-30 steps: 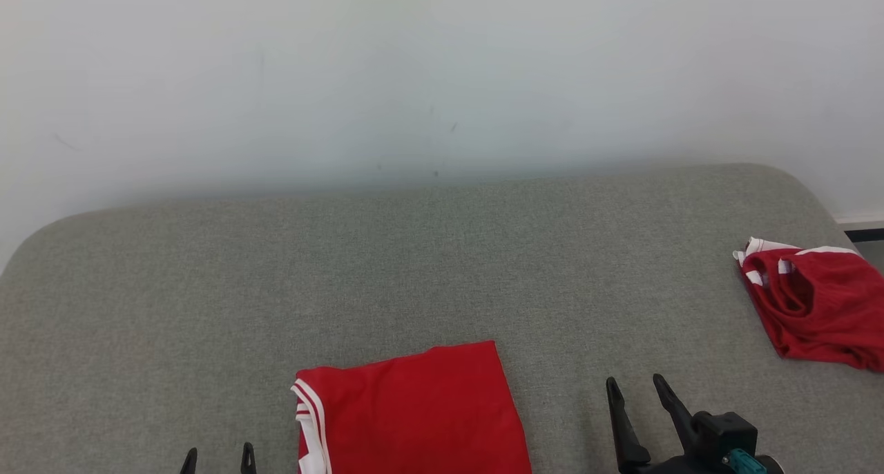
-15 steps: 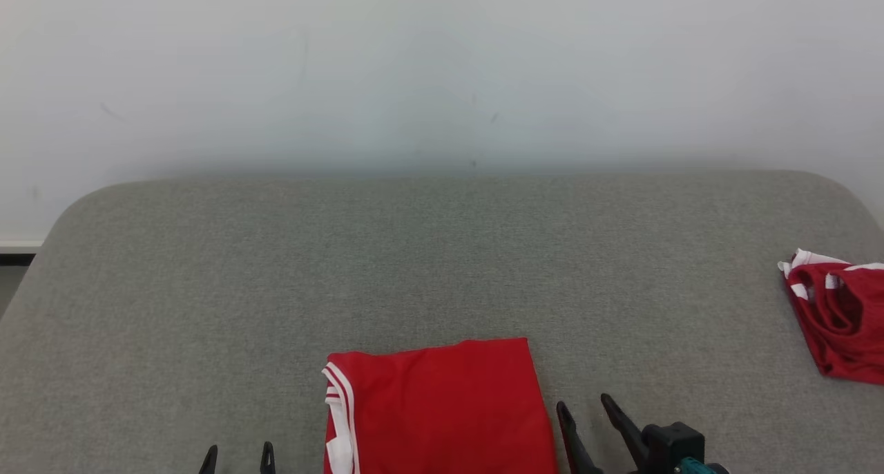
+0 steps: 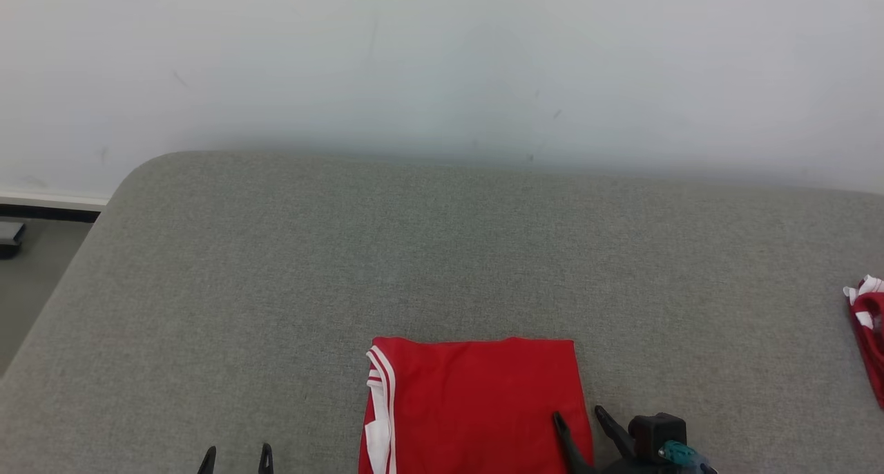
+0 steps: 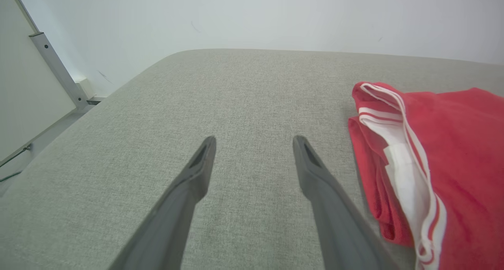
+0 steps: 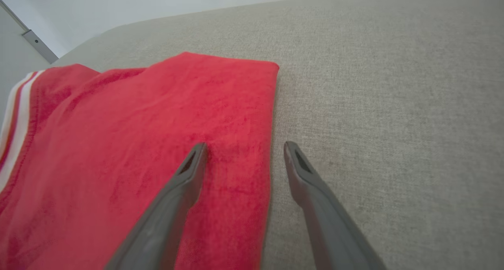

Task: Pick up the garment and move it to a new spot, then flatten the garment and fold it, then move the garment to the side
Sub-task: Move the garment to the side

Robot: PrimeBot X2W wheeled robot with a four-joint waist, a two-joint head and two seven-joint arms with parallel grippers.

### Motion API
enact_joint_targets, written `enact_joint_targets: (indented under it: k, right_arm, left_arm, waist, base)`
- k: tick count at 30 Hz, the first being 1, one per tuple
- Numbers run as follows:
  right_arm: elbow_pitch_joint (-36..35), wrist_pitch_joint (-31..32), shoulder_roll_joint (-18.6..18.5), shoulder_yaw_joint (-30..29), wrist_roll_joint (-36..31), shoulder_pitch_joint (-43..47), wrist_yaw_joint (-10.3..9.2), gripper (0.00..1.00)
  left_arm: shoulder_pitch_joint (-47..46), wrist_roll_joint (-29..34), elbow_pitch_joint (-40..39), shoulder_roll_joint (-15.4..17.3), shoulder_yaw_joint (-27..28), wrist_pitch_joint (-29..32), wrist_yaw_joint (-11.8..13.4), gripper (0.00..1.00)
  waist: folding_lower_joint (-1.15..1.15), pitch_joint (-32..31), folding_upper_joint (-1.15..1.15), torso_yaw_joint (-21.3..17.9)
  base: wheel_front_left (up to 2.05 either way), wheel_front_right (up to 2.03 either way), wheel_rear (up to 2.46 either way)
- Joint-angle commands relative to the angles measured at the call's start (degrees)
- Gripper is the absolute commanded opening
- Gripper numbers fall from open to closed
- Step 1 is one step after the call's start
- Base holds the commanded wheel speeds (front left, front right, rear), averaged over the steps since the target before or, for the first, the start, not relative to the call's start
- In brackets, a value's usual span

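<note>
Head view first: we see the folded red garment [image 3: 476, 405] lying flat on the grey tabletop [image 3: 414, 253] at six o'clock, its white-striped edge toward nine. At seven o'clock the left tool [image 3: 235, 450] shows just its two tips, apart, over bare fabric. At five o'clock the right tool [image 3: 577, 413] stands with its fingers spread, one tip over the garment's three o'clock edge, the other beyond it. A second red bundle [image 3: 867, 336] (crumpled, white trim showing) sits at the far three o'clock edge, well apart.

Left wrist view: our left tool [image 4: 254, 138] is spread wide with nothing between its fingers, and the garment [image 4: 453, 152] lies just beside it at three o'clock, stripes facing us.

Right wrist view: our right tool [image 5: 245, 144] straddles the side edge of the garment [image 5: 138, 144], holding nothing; whether a tip touches the cloth we cannot tell.
</note>
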Motion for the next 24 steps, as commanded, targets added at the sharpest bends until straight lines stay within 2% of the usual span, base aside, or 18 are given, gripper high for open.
enact_joint_targets:
  k: [1, 8, 9, 10, 12, 13, 20, 24]
  right_arm:
    - [1.15, -0.03, 0.12, 0.13, 0.16, -0.82, -0.17, 1.00]
    - [6.86, 0.05, 0.13, 3.94, 2.88, -3.64, -0.17, 1.00]
    - [7.42, 0.06, 0.13, 4.71, 3.50, -3.82, -0.17, 0.97]
    - [7.88, 0.07, 0.13, 5.30, 3.92, -4.00, -0.17, 0.71]
    - [8.95, 0.19, 0.13, 6.40, 4.60, -4.46, -0.17, 0.28]
    - [9.52, 0.18, 0.13, 6.72, 4.86, -4.85, -0.17, 0.00]
    - [12.53, 0.11, 0.06, 5.91, 5.35, -6.78, -0.18, 0.00]
    - [10.31, 0.00, -0.01, 3.08, 3.87, -7.69, -0.17, 0.00]
  left_arm:
    - [0.49, 0.16, 0.07, -0.07, 0.04, -0.16, -0.17, 1.00]
    - [-0.15, -0.56, 0.16, -0.06, -0.56, -0.16, 0.27, 1.00]
    - [-0.22, -0.68, 0.18, -0.06, -0.67, -0.16, 0.32, 1.00]
    - [-0.27, -0.79, 0.20, -0.06, -0.79, -0.16, 0.38, 1.00]
    - [-0.32, -1.02, 0.26, -0.06, -0.87, -0.16, 0.46, 1.00]
    - [-0.35, -1.09, 0.28, -0.06, -0.90, -0.16, 0.49, 1.00]
    - [-0.40, -1.14, 0.35, -0.06, -0.84, -0.16, 0.47, 1.00]
    - [-0.21, -0.91, 0.09, -0.06, -0.87, -0.16, 0.14, 1.00]
  waist:
    - [0.00, 0.17, 0.00, 0.21]
    - [0.00, 0.47, 0.00, 0.29]
    - [0.00, 0.50, 0.00, 0.32]
    - [0.00, 0.54, 0.00, 0.35]
    - [0.00, 0.62, 0.00, 0.40]
    - [0.00, 0.66, 0.00, 0.44]
    - [0.00, 0.76, 0.00, 0.48]
    - [0.00, 0.75, 0.00, -0.79]
  base:
    - [0.00, 0.00, 0.00]
    - [0.00, 0.00, 0.00]
    - [0.00, 0.00, 0.00]
    - [0.00, 0.00, 0.00]
    - [0.00, 0.00, 0.00]
    - [0.00, 0.00, 0.00]
    - [0.00, 0.00, 0.00]
    - [0.00, 0.00, 0.00]
